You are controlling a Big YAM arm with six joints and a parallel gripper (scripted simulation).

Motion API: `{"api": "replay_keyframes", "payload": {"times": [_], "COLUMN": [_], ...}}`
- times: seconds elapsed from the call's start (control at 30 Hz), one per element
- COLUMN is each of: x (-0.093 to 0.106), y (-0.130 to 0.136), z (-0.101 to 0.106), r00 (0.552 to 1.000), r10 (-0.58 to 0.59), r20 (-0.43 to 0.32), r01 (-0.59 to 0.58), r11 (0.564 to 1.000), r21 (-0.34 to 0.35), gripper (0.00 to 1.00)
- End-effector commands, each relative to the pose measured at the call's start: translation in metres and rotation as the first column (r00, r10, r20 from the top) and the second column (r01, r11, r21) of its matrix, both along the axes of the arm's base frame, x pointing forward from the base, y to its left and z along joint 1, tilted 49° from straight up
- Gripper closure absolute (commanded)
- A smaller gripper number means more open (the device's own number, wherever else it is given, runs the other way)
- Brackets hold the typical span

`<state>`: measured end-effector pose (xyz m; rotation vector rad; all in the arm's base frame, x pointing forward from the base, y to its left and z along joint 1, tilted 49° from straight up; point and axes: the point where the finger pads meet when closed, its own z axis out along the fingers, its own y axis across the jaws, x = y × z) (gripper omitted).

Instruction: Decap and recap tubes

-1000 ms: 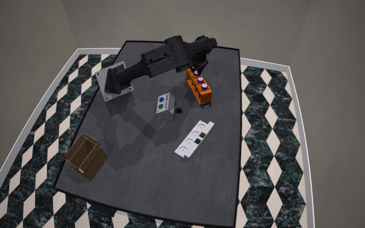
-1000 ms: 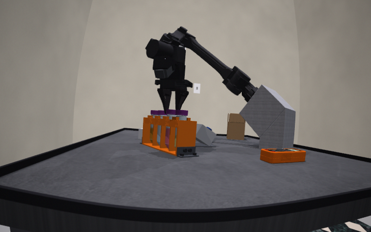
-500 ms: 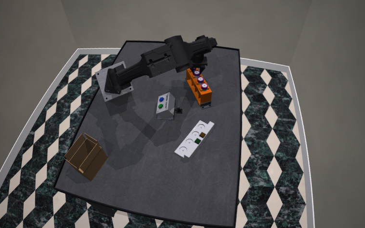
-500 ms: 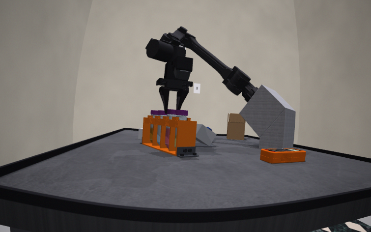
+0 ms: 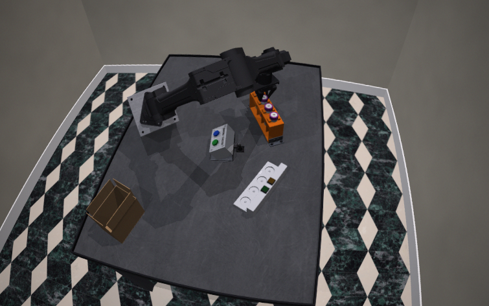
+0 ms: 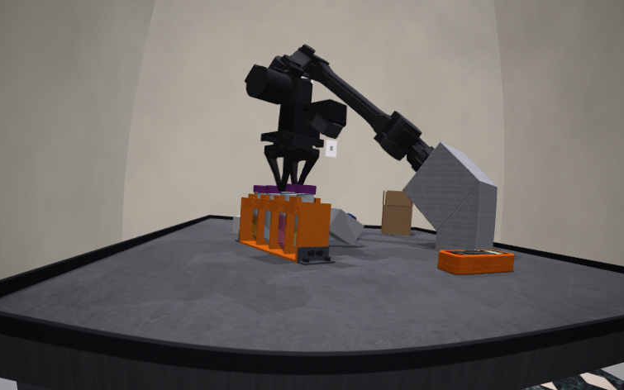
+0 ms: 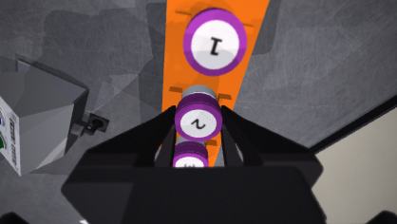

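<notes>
The orange decapping station [image 5: 275, 131] [image 6: 314, 223] [image 7: 172, 47] holds the tubes, which have purple caps with white numbered tops. My gripper [image 5: 264, 95] [image 6: 289, 187] [image 7: 198, 112] points down and is shut on the cap of tube 2 [image 7: 198, 124], which is at its tube. The cap of tube 1 [image 7: 215, 45], the cap of tube 3 [image 5: 268, 106] [image 7: 190, 160] and the cap of tube 4 [image 5: 274, 115] sit on their tubes. The white cap tray [image 5: 255, 199] has empty nests. Its amber lamp [image 5: 271, 181] and green lamp [image 5: 264, 188] look dark.
The grey key housing [image 5: 221, 152] [image 7: 43, 95] with blue CYCLE key [image 5: 216, 133] and green READY key [image 5: 215, 142] stands between arm base and station. A small black part [image 5: 239, 148] [image 7: 97, 123] sits beside it. A cardboard box [image 5: 126, 220] [image 6: 396, 220] and an orange device [image 6: 475, 263] stand farther off.
</notes>
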<state>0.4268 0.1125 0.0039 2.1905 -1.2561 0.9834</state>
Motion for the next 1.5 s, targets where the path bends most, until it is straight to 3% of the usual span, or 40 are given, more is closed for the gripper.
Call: {"api": "replay_keyframes", "payload": {"times": [0.0,0.13,0.17,0.5,0.63,0.7,0.77,0.8,0.83,0.87,0.9,0.93,0.97,1.0,1.03,1.07,1.1,1.13,1.17,1.27,1.33,1.43,1.47], "x": [0.006,0.006,0.006,0.006,0.001,0.001,0.004,0.004,0.004,0.004,0.004,0.004,0.004,0.005,0.005,0.006,0.006,0.007,0.007,0.007,0.006,0.003,0.002], "y": [0.006,0.006,0.006,0.006,0.012,0.012,0.005,0.005,0.008,0.009,0.011,0.012,0.014,0.014,0.016,0.014,0.015,0.014,0.016,0.016,0.019,0.01,0.009], "z": [0.005,0.005,0.005,0.005,0.007,0.007,0.002,0.002,0.003,0.003,0.004,0.004,0.005,0.005,0.006,0.006,0.007,0.007,0.009,0.009,0.012,0.011,0.007], "r00": [0.998,0.998,0.998,0.998,0.969,0.969,0.917,0.917,0.884,0.884,0.847,0.847,0.805,0.804,0.757,0.755,0.702,0.7,0.645,0.644,0.523,0.405,0.387], "r10": [0.048,0.048,0.048,0.048,-0.171,-0.171,-0.303,-0.303,-0.357,-0.357,-0.411,-0.41,-0.464,-0.465,-0.519,-0.522,-0.574,-0.577,-0.626,-0.626,-0.718,-0.79,-0.798], "r20": [-0.027,-0.027,-0.027,-0.027,0.179,0.179,0.26,0.26,0.301,0.301,0.337,0.337,0.37,0.37,0.397,0.398,0.421,0.421,0.439,0.439,0.459,0.461,0.461], "r01": [-0.049,-0.049,-0.049,-0.049,0.15,0.15,0.257,0.257,0.291,0.291,0.321,0.321,0.348,0.35,0.374,0.378,0.398,0.401,0.414,0.415,0.431,0.447,0.452], "r11": [0.999,0.999,0.999,0.999,0.981,0.981,0.946,0.946,0.925,0.925,0.901,0.902,0.874,0.874,0.843,0.841,0.807,0.805,0.769,0.768,0.688,0.611,0.6], "r21": [-0.012,-0.012,-0.012,-0.012,0.123,0.123,0.197,0.197,0.243,0.243,0.29,0.29,0.338,0.338,0.387,0.387,0.437,0.437,0.487,0.487,0.585,0.654,0.66], "gripper": [1.0,1.0,0.51,0.51,0.51,0.51,0.51,0.51,0.51,0.51,0.51,0.51,0.51,0.51,0.51,0.51,0.51,0.51,0.51,0.51,0.51,0.51,0.51]}}
